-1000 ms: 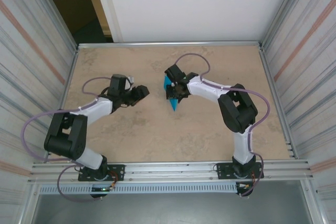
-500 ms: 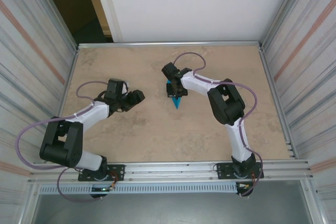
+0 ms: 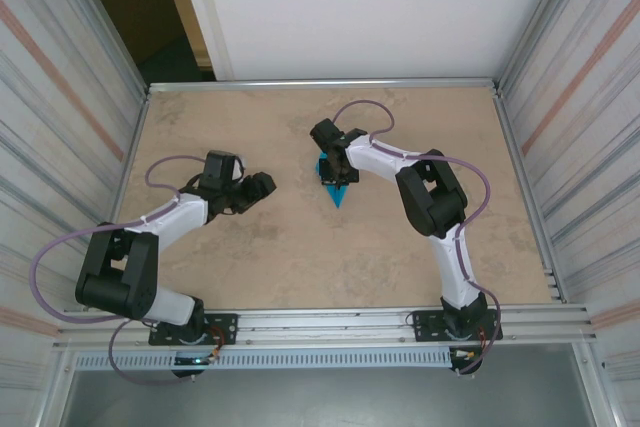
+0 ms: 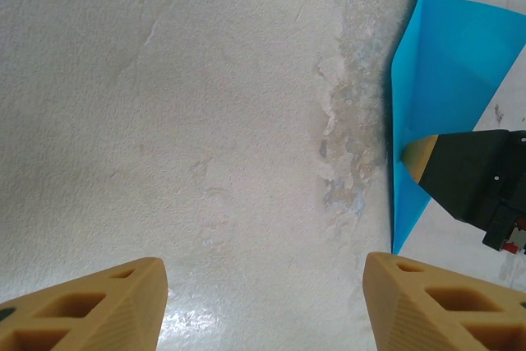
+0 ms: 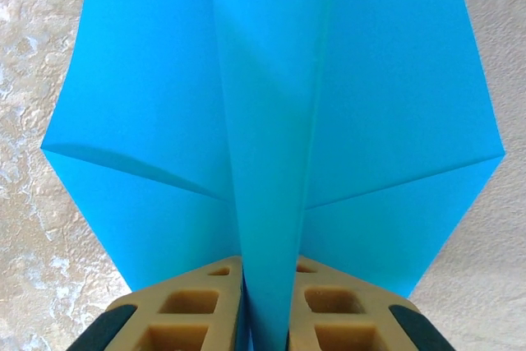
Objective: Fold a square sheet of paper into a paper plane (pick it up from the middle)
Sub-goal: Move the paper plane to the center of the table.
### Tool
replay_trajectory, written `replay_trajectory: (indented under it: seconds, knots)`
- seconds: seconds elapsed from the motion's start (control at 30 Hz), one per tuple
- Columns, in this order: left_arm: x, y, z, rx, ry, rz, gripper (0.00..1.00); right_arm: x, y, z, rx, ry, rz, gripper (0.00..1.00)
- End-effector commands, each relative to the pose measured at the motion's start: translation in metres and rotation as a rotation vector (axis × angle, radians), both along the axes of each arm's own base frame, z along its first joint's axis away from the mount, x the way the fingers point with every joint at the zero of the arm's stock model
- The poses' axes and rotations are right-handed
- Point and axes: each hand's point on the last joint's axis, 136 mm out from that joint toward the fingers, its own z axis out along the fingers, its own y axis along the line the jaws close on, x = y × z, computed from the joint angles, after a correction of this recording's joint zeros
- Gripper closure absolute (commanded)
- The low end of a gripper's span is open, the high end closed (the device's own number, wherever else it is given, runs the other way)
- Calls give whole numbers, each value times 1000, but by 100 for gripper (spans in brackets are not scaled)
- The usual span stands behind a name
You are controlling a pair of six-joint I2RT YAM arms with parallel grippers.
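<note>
Beige table (image 3: 300, 247), one paper plane (image 3: 338, 196), two claws (image 3: 268, 185) (image 3: 335, 173)

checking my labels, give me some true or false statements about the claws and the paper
The right claw is shut on the centre fold of the paper plane. True.
The left claw grips the plane as well. False: it is open over the table, with the plane off to one side.
The plane is red. False: it is turquoise-blue.
In the top view the plane's sharp tip points toward the arm bases. True.
</note>
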Motion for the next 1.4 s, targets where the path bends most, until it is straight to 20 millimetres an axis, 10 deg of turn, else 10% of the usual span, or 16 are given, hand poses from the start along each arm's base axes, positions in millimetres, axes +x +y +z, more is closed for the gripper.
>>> replay_trajectory:
  seconds: [0.0, 1.0, 1.37]
  knots:
    - [-2, 3, -6, 19, 2, -9, 35, -11, -9, -27, -27, 84, -32, 82]
    - [-3, 3, -7, 25, 10, -11, 35, -17, -29, -50, -130, 109, -101, 67]
    - [-2, 9, 3, 55, -11, 6, 24, 8, -7, 12, 18, -6, -65, 59]
